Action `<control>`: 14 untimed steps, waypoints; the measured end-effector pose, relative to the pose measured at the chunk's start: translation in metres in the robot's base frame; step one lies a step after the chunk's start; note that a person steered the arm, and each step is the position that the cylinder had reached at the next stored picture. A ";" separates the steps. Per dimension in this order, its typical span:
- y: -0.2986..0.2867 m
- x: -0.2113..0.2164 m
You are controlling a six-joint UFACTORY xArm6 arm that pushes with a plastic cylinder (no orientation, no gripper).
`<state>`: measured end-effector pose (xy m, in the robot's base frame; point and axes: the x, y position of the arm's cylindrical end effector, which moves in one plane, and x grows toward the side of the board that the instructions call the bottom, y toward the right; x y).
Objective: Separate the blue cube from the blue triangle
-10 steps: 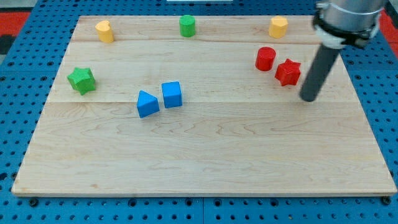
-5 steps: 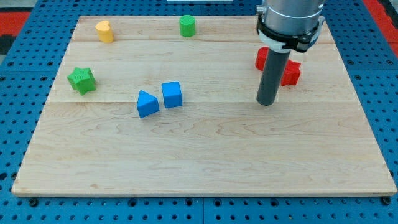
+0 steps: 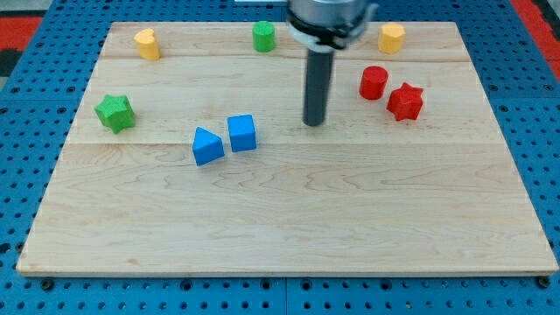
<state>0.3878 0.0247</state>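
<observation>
The blue cube (image 3: pixel 242 133) sits left of the board's middle, with the blue triangle (image 3: pixel 206 146) right beside it on its lower left, almost touching. My tip (image 3: pixel 314 122) rests on the board to the right of the blue cube and slightly higher in the view, about a block and a half's width from it. The dark rod rises from the tip to the grey mount at the view's top edge.
A green star (image 3: pixel 115 113) lies at the left. A yellow block (image 3: pixel 147 43), a green cylinder (image 3: pixel 263 36) and a yellow block (image 3: pixel 391 38) line the top. A red cylinder (image 3: pixel 374 82) and red star (image 3: pixel 405 101) sit at the right. The wooden board (image 3: pixel 289 219) lies on a blue pegboard.
My tip has slid left across the board from beside the red star to near the blue cube. No block has moved.
</observation>
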 end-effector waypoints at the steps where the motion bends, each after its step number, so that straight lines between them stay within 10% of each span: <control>1: -0.046 -0.020; 9: -0.070 0.130; 14: -0.071 0.107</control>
